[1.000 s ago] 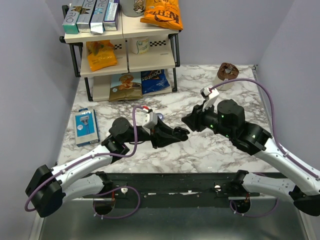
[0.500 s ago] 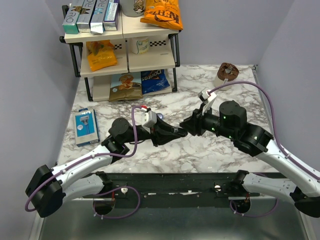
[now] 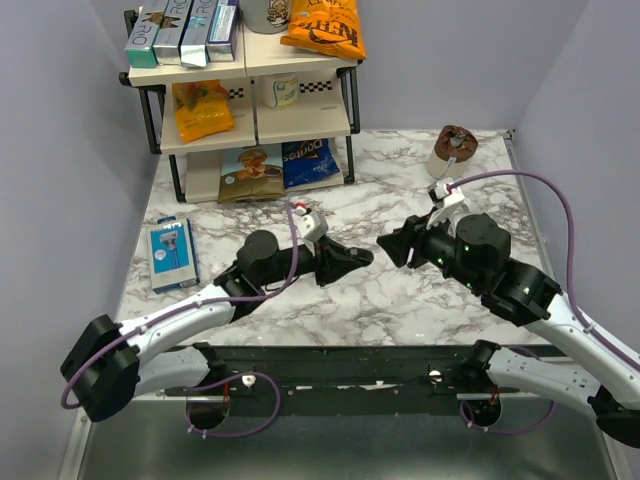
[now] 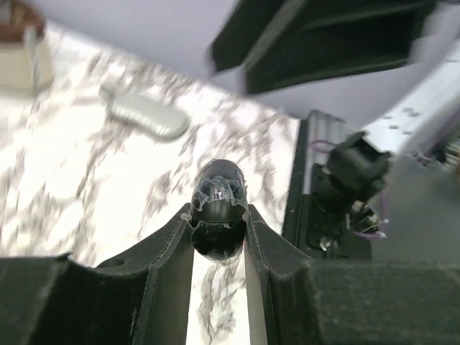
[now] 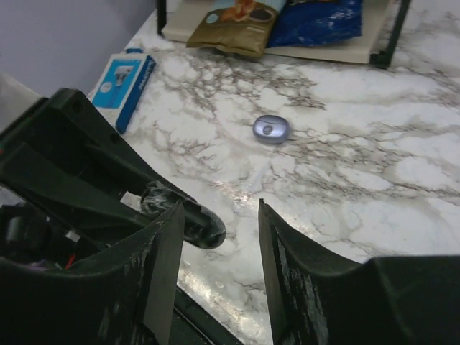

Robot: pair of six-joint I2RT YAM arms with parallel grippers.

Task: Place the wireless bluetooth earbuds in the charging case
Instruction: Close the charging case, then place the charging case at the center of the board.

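Observation:
My left gripper [image 3: 356,258] is shut on a glossy black rounded piece, which I take for the charging case [image 4: 219,200]; it sticks out past the fingertips, above the marble table. From the right wrist the same case [image 5: 206,228] shows just beside the left finger of my right gripper [image 5: 215,210]. That gripper is open, with only table between its jaws. From above, the right gripper [image 3: 393,246] faces the left one across a small gap. The earbuds are out of view.
A small lilac-grey oval piece [image 5: 271,129] lies on the marble beyond the grippers. A blue box [image 3: 170,255] lies at the left edge. A shelf rack [image 3: 250,90] with snack packets stands at the back left, a brown-topped cup [image 3: 455,146] at the back right.
The right gripper has drawn back to the right and opened wider. The left arm has shifted right and turned, still gripping the black case.

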